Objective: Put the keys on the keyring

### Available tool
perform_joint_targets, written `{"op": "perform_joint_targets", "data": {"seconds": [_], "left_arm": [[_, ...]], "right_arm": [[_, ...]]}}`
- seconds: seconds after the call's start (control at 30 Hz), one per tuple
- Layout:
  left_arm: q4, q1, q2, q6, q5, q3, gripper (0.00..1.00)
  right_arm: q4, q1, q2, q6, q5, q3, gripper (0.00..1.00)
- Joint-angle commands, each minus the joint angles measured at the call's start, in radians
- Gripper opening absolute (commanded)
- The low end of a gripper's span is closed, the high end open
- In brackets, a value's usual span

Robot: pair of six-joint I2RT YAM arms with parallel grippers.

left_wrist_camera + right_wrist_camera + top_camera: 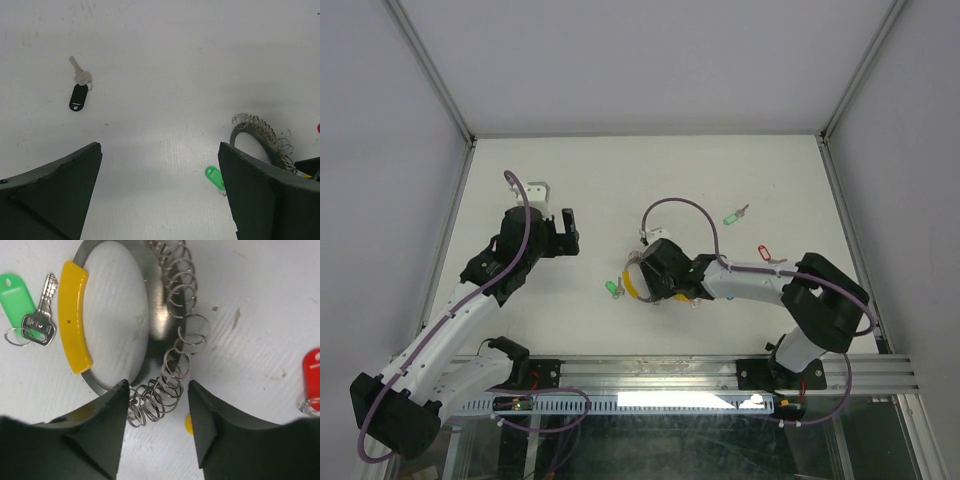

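Top external view shows the keyring (632, 284) lying on the white table (620, 170), near the middle and toward the near edge, with the right gripper (644, 272) directly over it. In the right wrist view that gripper (157, 386) straddles the ring's coiled side. The wire loops sit between the fingers (112, 415), but the gripper is opening, not clamped on the keyring (157, 325). The ring's yellow segment (72, 315) sits on the opposite side. Just beside that segment, apart from the ring, lies a green-tagged key (30, 310). A red tag (312, 372) shows at the other edge of that view.

From above, a second green-tagged key (732, 216) lies farther back and to the right, and the red-tagged key (766, 252) lies right of the ring, beside the right arm.

The left gripper (566, 232) hangs left of the ring, well apart from it. Its wrist view shows this gripper (160, 146) spread wide with nothing between the fingers. A black-tagged key (79, 91) lies alone on the table beyond it.
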Motion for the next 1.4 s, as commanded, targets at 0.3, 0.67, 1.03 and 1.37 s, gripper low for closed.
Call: {"op": "perform_joint_targets", "data": {"seconds": [0.3,0.67,1.03,1.37], "left_arm": [[0.146,-0.018,0.021,-0.054,0.220,-0.039,0.99],[0.239,-0.115,0.040,-0.133,0.235,-0.105,0.96],[0.184,-0.114,-0.003,-0.101,0.166,-0.076,0.98],[0.180,-0.114,0.001,-0.103,0.166,-0.079,0.98]], "right_arm": [[-0.020,-0.069,-0.332,0.101,-0.131,-0.063,0.58],[-0.002,-0.072,-0.319,0.043,-0.378,-0.040,0.44],[-0.096,-0.073,-0.094,-0.002,-0.385,0.099,0.37],[-0.112,-0.073,-0.015,-0.007,-0.375,0.117,0.37]]}}
